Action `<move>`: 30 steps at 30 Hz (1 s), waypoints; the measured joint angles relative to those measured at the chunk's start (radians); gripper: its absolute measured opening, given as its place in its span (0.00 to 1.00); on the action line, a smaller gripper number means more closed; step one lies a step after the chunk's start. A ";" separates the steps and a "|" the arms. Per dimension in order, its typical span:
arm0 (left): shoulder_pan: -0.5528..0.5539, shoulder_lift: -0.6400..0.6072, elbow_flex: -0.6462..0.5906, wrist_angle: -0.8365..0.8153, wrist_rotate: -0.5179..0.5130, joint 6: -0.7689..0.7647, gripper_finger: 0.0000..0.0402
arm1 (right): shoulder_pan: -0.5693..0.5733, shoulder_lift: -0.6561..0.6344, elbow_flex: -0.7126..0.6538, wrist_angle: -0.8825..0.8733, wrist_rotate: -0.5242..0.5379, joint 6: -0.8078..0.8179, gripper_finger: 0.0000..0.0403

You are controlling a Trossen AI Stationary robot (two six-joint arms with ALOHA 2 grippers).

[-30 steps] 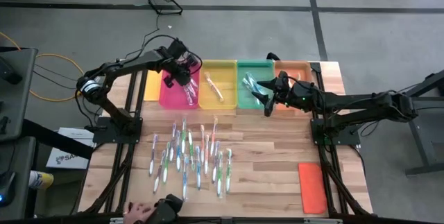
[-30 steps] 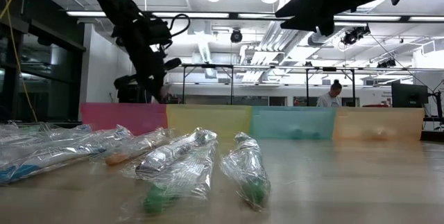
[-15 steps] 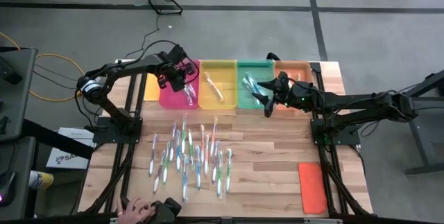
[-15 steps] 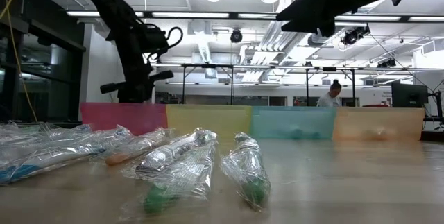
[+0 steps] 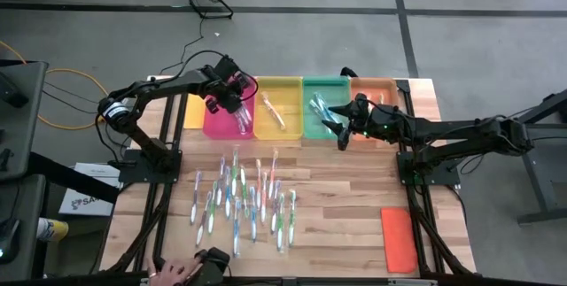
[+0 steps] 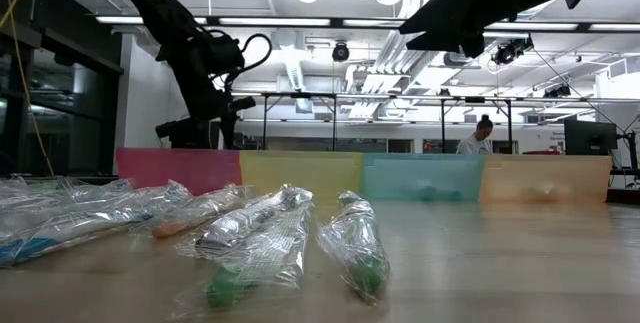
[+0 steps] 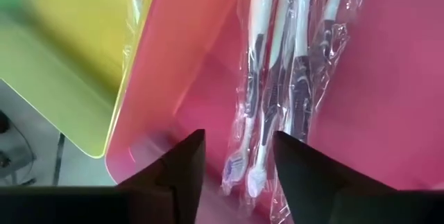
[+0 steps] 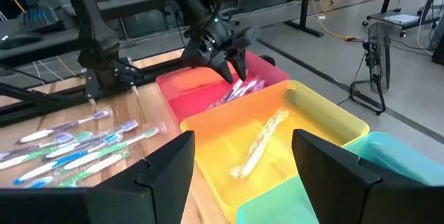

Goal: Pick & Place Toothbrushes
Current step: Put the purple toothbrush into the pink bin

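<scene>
High view — wooden table (image 5: 354, 189), grey floor (image 5: 496, 38).

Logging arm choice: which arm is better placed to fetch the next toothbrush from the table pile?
Probably left: its open, empty gripper hovers over the pink tray, nearer the pile than the right gripper.

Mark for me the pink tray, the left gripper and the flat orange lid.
pink tray (image 5: 215, 121): high view, bare floor near its front edge.
left gripper (image 7: 237, 156): left wrist view, midway between its open fingertips, above the tray.
flat orange lid (image 5: 398, 237): high view, middle of its top face.
</scene>
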 joint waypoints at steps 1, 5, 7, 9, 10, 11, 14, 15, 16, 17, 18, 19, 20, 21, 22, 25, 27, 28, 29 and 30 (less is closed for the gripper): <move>0.000 0.000 0.000 -0.002 0.000 0.001 0.43 | 0.004 0.000 0.000 0.000 0.000 0.009 0.58; -0.008 -0.001 0.000 -0.003 -0.036 -0.156 0.44 | 0.019 0.000 0.000 -0.001 -0.001 0.105 0.58; -0.018 -0.002 0.000 0.000 -0.052 -0.286 0.42 | 0.029 -0.001 0.000 -0.008 -0.007 0.154 0.58; -0.022 -0.006 0.000 -0.001 -0.045 -0.409 0.40 | 0.039 -0.001 0.000 -0.021 -0.038 0.184 0.58; -0.022 -0.011 0.000 -0.006 -0.030 -0.466 0.39 | 0.044 -0.001 0.000 -0.026 -0.061 0.194 0.58; -0.023 -0.015 0.000 -0.013 -0.008 -0.510 0.37 | 0.049 -0.001 0.000 -0.032 -0.086 0.206 0.58; -0.034 -0.015 0.000 -0.059 0.053 -0.574 0.31 | 0.067 -0.001 0.000 -0.067 -0.134 0.246 0.58; -0.034 -0.019 0.000 -0.075 0.073 -0.577 0.29 | 0.075 -0.001 0.000 -0.075 -0.138 0.253 0.58; -0.035 -0.026 0.000 -0.089 0.095 -0.579 0.27 | 0.084 -0.001 0.000 -0.082 -0.139 0.255 0.58; -0.039 -0.031 0.000 -0.098 0.117 -0.579 0.24 | 0.092 -0.001 0.000 -0.092 -0.139 0.255 0.58; -0.047 -0.032 0.000 -0.100 0.136 -0.578 0.22 | 0.099 -0.001 0.000 -0.103 -0.138 0.255 0.58; -0.055 -0.032 0.000 -0.105 0.149 -0.576 0.19 | 0.105 -0.001 0.000 -0.114 -0.136 0.260 0.58; -0.062 -0.035 0.000 -0.114 0.157 -0.573 0.16 | 0.110 -0.001 0.000 -0.125 -0.133 0.267 0.58; -0.072 -0.041 -0.001 -0.121 0.164 -0.565 0.13 | 0.114 -0.001 0.000 -0.128 -0.132 0.281 0.58; -0.086 -0.049 0.000 -0.123 0.164 -0.548 0.10 | 0.115 -0.001 0.000 -0.127 -0.131 0.292 0.58; -0.140 -0.049 0.001 -0.134 0.159 -0.491 0.02 | 0.114 -0.001 0.000 -0.142 -0.092 0.315 0.58; -0.175 -0.053 -0.001 -0.142 0.144 -0.468 0.01 | 0.115 -0.001 0.000 -0.156 -0.031 0.334 0.58; -0.195 -0.056 0.000 -0.144 0.128 -0.465 0.01 | 0.114 -0.002 0.000 -0.167 -0.002 0.349 0.58; -0.215 -0.056 0.001 -0.154 0.105 -0.465 0.01 | 0.114 -0.005 0.000 -0.186 0.017 0.358 0.58; -0.232 -0.057 0.001 -0.171 0.090 -0.466 0.00 | 0.114 -0.012 0.000 -0.210 0.028 0.360 0.58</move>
